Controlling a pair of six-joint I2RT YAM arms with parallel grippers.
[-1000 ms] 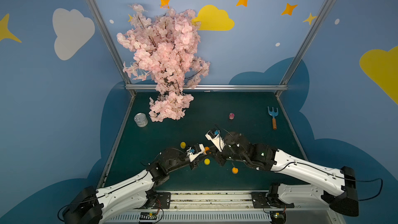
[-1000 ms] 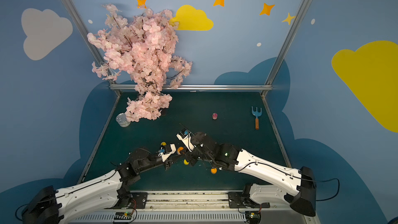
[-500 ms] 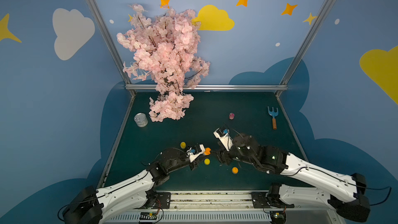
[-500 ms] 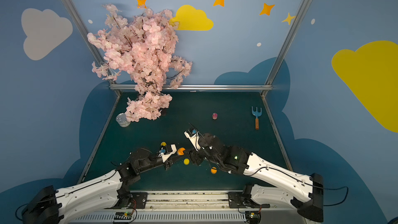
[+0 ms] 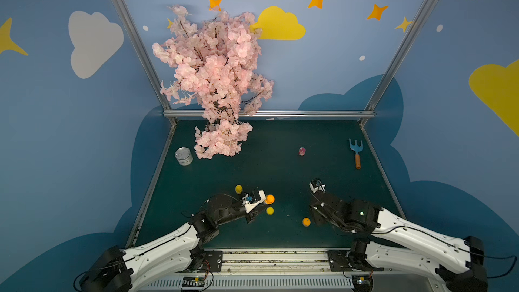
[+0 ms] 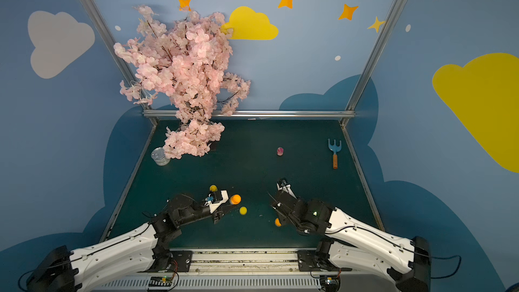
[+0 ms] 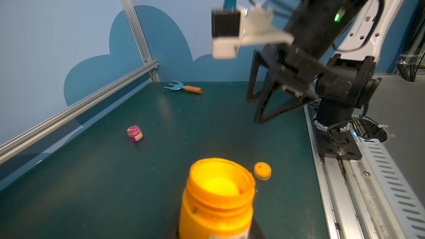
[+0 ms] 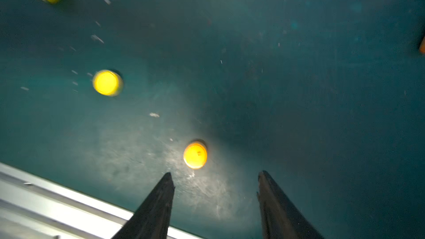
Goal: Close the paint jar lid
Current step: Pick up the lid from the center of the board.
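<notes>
My left gripper [image 5: 259,205] is shut on an orange paint jar [image 5: 270,199], held low over the green table near its front. In the left wrist view the jar [image 7: 217,196] has an open mouth with no lid on it, and the jaws are hidden under it. An orange lid [image 5: 306,222] lies flat on the table to the jar's right, also seen as the orange lid [image 7: 262,170]. My right gripper [image 8: 216,173] hangs open just above the table, with the orange lid [image 8: 195,155] a little beyond its fingertips and nothing between them.
A yellow cap [image 5: 270,210] lies just in front of the held jar. A yellow jar [image 5: 238,189] stands to its back left. Farther back are a pink jar [image 5: 302,151], a blue rake [image 5: 356,153], a tin can [image 5: 184,156] and a blossom tree [image 5: 216,80]. The metal front rail [image 8: 69,203] runs close to the right gripper.
My right gripper has drawn back from the jar's mouth to the right and toward the front, and its jaws have opened. The left arm and the jar have stayed put.
</notes>
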